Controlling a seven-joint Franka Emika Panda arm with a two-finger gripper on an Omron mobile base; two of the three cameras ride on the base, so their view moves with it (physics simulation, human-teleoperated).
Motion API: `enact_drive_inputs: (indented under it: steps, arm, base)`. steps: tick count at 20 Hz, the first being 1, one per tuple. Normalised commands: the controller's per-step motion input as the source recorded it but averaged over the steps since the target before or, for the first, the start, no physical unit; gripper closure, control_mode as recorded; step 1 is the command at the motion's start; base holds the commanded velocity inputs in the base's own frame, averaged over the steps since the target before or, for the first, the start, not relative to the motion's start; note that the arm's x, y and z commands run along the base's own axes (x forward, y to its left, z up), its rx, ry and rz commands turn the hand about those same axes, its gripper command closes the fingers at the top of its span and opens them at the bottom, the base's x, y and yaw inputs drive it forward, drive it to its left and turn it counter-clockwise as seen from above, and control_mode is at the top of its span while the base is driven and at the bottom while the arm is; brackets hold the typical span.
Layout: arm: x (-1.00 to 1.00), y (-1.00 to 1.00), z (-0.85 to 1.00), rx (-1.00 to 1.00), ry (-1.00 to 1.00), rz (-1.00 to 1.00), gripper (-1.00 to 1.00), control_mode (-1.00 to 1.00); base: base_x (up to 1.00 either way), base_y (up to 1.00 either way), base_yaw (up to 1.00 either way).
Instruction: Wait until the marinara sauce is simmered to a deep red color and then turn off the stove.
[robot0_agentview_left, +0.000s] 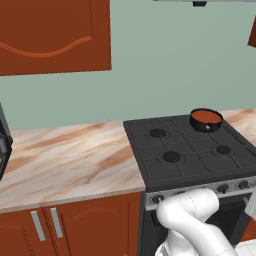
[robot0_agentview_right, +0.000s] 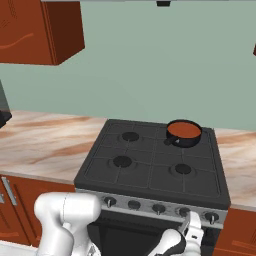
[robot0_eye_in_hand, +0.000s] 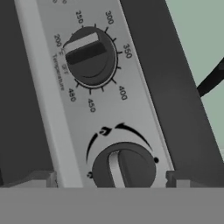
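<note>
Silver sheet metal fronts the stove (robot0_agentview_right: 150, 170), and my gripper (robot0_agentview_right: 192, 227) sits just in front of that strip, near its right end, jaws spread wide with nothing between them. In the hand view a dark round burner knob (robot0_eye_in_hand: 124, 168) stands between my finger tips, a pale ridge running across its face; beyond it along the strip is an oven temperature dial (robot0_eye_in_hand: 89, 54) ringed with printed numbers.

The marinara sauce (robot0_agentview_right: 183, 129) lies flat and smooth, orange-red rather than deep red to my eye, in a small shallow black pan (robot0_agentview_right: 183, 140) on the stove's back right burner. So I judge I am at the waiting step, poised at the knob. Next I will need to close on that ridge squarely and twist it to off, once the colour darkens. Matte black grates (robot0_agentview_left: 192, 150) cover the stove top; marbled stone bench (robot0_agentview_left: 65, 160) lies to the stove's left.
</note>
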Motion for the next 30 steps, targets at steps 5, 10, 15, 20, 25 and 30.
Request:
enact_drive_inputs:
  steps: [5,10,15,20,25,30]
  arm:
    - [0.13,0.00,0.00,0.00,0.00,0.00,-1.00,-1.00]
    - [0.15,0.04,0.00,0.00,0.00,0.00,-1.00,-1.00]
    - [0.12,0.01,0.00,0.00,0.00,0.00,-1.00,-1.00]
    - [0.10,0.00,0.00,0.00,0.00,0.00,-1.00,-1.00]
    - [0.04,0.00,-0.03,-0.01,-0.01,0.00,-1.00,-1.00]
    - [0.00,0.00,0.00,0.00,0.00,0.00,-1.00,-1.00]
  base:
    - [0.00,0.00,0.00]
    - [0.00,0.00,0.00]
    - [0.00,0.00,0.00]
    - [0.00,0.00,0.00]
    - [0.00,0.00,0.00]
    - [0.00,0.00,0.00]
